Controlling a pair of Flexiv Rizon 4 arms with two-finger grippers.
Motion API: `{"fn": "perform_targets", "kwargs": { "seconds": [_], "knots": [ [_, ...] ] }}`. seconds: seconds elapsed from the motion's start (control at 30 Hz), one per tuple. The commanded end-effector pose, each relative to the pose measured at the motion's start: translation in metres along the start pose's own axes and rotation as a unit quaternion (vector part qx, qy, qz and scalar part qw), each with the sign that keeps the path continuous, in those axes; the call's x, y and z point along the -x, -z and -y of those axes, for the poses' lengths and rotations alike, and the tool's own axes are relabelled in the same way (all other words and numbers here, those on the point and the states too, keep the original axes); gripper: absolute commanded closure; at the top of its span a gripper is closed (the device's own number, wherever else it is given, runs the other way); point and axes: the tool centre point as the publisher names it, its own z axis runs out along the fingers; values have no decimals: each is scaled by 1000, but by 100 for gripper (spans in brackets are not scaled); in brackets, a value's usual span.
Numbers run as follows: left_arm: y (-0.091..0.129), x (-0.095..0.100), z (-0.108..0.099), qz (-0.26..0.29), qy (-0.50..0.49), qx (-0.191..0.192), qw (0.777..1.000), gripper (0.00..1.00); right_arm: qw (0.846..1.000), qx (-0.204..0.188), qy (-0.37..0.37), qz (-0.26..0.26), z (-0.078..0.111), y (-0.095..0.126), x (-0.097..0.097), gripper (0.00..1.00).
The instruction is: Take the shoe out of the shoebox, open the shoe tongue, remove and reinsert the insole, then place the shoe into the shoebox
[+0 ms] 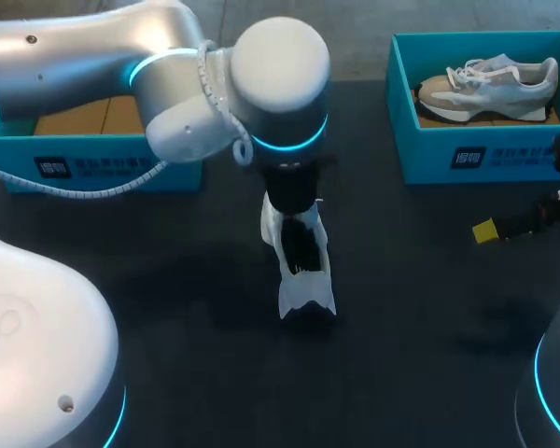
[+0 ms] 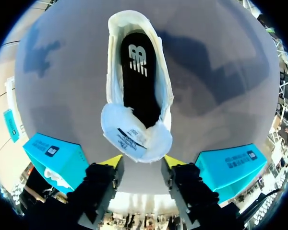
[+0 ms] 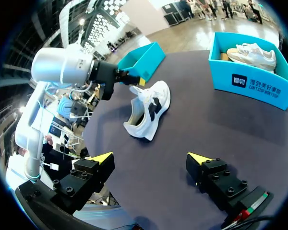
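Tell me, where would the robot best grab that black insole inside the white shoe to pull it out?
Probably the insole at its heel end, reached from above through the opening of the shoe. It lies bare there, while its toe end hides under the folded-back tongue. The jaws would pinch its rear edge, one slipping underneath.

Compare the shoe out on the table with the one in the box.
The table shoe is white with black patches; the boxed shoe is beige-grey and white. The table shoe sits on the dark table, opening upward; the boxed shoe lies on its side in the blue shoebox. The table shoe's tongue is pulled open, baring a black insole; the boxed shoe's inside is hidden. Both are sneakers.
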Motion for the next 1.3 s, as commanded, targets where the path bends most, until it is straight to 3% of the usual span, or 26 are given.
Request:
{"fn": "perform_targets", "kwargs": {
  "seconds": [0.03, 0.33, 0.93, 1.3],
  "knots": [
    [-4, -2, -5, 4, -2, -10, 1000, 57, 1000, 0, -1, 1, 1, 0, -1, 0],
    [-7, -1, 9, 0, -14, -26, 1000, 59, 1000, 0, -1, 1, 1, 0, -1, 0],
    [-4, -4, 57, 10, -44, -61, 997, 58, 1000, 0, -1, 1, 1, 0, -1, 0],
    [6, 3, 36, 15, -46, -40, 998, 58, 1000, 0, -1, 1, 1, 0, -1, 0]
  ]
}}
